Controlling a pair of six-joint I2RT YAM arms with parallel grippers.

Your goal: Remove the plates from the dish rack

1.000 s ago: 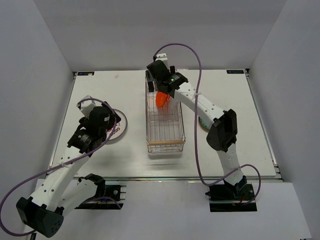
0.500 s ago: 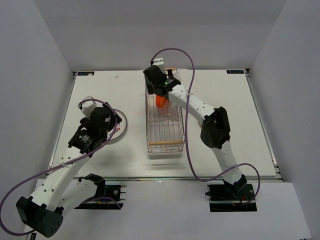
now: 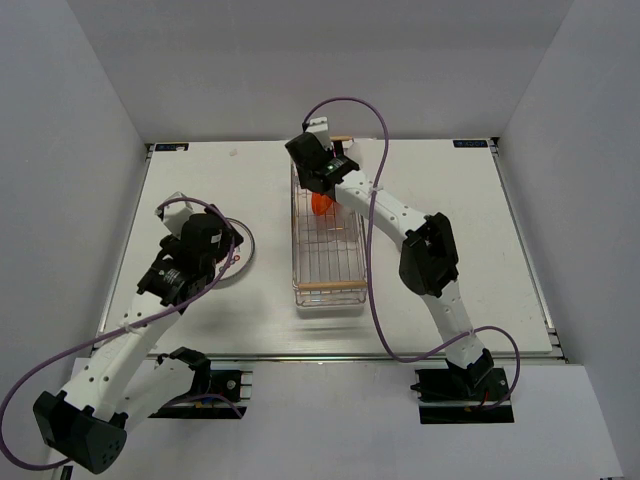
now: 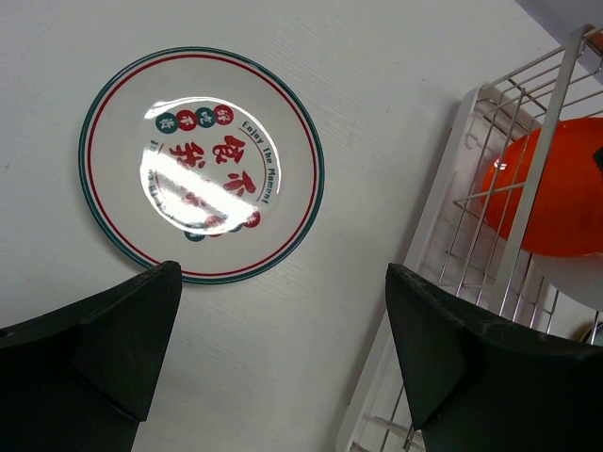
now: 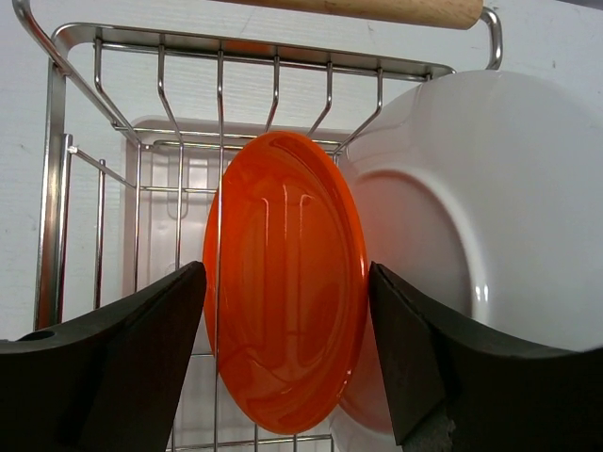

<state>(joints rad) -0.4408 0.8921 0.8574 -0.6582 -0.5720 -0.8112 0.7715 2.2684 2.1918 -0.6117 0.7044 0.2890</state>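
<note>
The dish rack (image 3: 330, 262), a chrome wire basket with wooden handles, lies in the middle of the table. An orange-red plate (image 5: 283, 292) stands on edge at its far end, with a white plate (image 5: 471, 217) leaning right behind it. My right gripper (image 5: 287, 358) is open, one finger on each side of the orange plate; from above it (image 3: 320, 185) hangs over the rack's far end. My left gripper (image 4: 283, 348) is open and empty above the table, just near of a white plate with red marks (image 4: 201, 165) that lies flat left of the rack.
The rack's wooden handle (image 5: 377, 9) is just beyond the plates. In the left wrist view the rack's wire wall (image 4: 528, 188) and the orange plate (image 4: 556, 188) are at the right. The flat plate's rim (image 3: 240, 255) shows beside the left arm.
My right gripper has moved down and a little left and now straddles the orange plate. The left arm has barely moved.
</note>
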